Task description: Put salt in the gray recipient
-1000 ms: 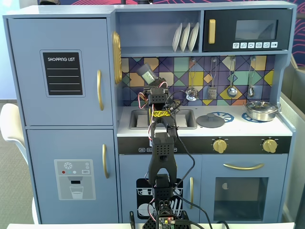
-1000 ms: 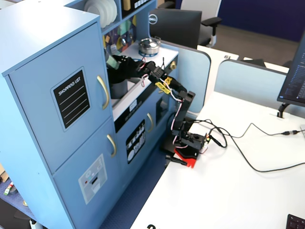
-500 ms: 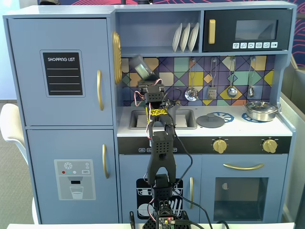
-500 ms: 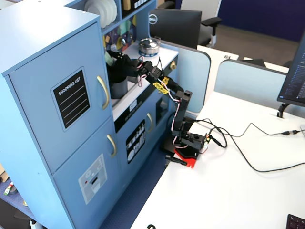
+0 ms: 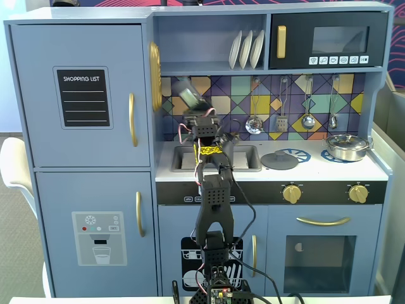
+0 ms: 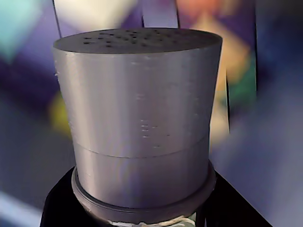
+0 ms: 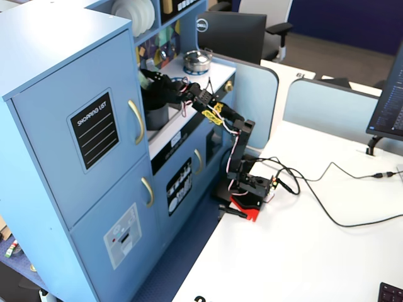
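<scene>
Our claw (image 5: pixel 197 113) grips the salt (image 5: pixel 188 96) up high, left of the middle, tilted over the gray recipient (image 7: pixel 157 116). We should tip it more, cap down, right above the pot, then shake gently.

salt (image 6: pixel 139 118) base cut off | pincer (image 5: pixel 193 109) fingertips hidden | backdrop blurred

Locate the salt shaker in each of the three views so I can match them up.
Front fixed view: the salt shaker is held tilted above the sink, before the backsplash, left of centre.
Wrist view: the salt shaker fills the frame, perforated cap up.
Side fixed view: only a pale sliver shows past the fridge door edge.
Shared landmark: the gripper holding it.
</scene>
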Controlling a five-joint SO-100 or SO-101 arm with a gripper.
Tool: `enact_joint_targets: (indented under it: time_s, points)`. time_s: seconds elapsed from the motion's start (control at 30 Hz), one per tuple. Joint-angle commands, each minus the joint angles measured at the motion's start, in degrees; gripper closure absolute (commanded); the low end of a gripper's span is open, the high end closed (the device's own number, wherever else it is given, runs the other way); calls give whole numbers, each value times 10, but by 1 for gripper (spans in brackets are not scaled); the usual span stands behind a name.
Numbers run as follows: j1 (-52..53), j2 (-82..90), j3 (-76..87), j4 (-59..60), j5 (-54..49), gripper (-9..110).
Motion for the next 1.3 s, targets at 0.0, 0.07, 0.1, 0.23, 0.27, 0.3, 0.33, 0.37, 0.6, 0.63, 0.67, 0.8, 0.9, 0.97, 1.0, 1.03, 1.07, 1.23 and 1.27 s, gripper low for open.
enact_joint_targets:
  time_s: [0.0, 0.07, 0.1, 0.23, 0.27, 0.3, 0.33, 0.37, 0.6, 0.63, 0.67, 0.8, 0.9, 0.97, 1.0, 1.03, 1.07, 1.23, 1.27]
  points:
    - [0, 5, -83, -28, -97, 101]
    - [23, 17, -74, -25, -218, 101]
    - [40, 25, -65, -21, -284, 101]
    - [152, 56, -41, 9, -551, 101]
    - [186, 60, -41, 21, -613, 101]
    - [224, 62, -41, 30, -665, 101]
    - [260, 64, -41, 40, -727, 101]
    - [294, 67, -41, 48, -795, 101]
    - [504, 103, 48, -51, -1259, 101]
    - [526, 106, 69, -86, -1304, 101]
    - [544, 107, 83, -112, -1336, 101]
    - [578, 84, 103, -146, -1400, 101]
    - [584, 48, 106, -163, -1428, 101]
    - [586, 27, 118, -195, -1448, 101]
    - [586, 16, 127, -221, -1454, 101]
    - [585, 6, 137, -243, -1460, 101]
    - [584, -1, 147, -261, -1460, 101]
    - [580, -26, 174, -306, -1459, 101]
    - [579, -30, 178, -316, -1457, 101]
